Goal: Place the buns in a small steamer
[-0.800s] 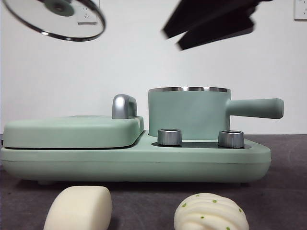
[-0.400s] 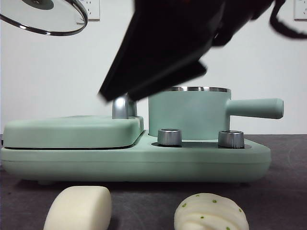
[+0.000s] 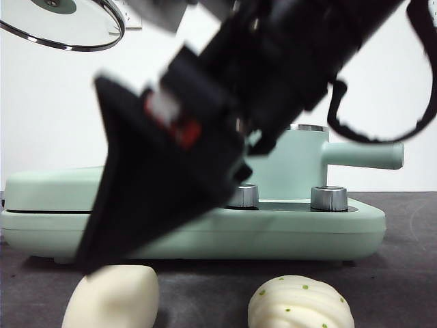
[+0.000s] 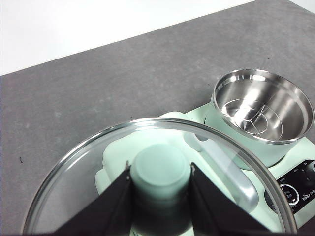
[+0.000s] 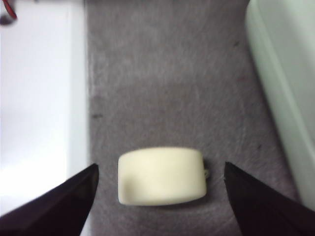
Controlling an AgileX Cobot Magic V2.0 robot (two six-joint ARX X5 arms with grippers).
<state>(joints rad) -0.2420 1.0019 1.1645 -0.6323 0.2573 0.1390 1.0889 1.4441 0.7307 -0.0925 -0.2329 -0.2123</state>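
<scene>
— Since a second ago the right gripper (image 3: 102, 256) has swung down from the top of the front view and now hangs big and dark over the smooth bun (image 3: 113, 297), hiding the griddle (image 3: 41, 191) and part of the small steamer (image 3: 300, 164). Only the glass lid has also shifted, a little to the left.

— Where does that bun sit against the jaws?

— Squarely between them. In the right wrist view the smooth bun (image 5: 161, 176) lies on the grey table (image 5: 172, 73) with one spread jaw well off each end. Its long axis runs from jaw to jaw, so closing as it stands would, I judge, pinch it end to end.

— Holding anything yet?

— No, the jaws are wide apart and empty. The twisted bun (image 3: 300, 304) waits just beside it, untouched.

— And the other arm?

— The left gripper (image 4: 160, 196) is clamped on the knob of the glass lid (image 4: 93, 167), held up and off to the side. The pot (image 4: 263, 105) stands uncovered, its steel rack bare. The right arm is plainly the nearer one.
</scene>
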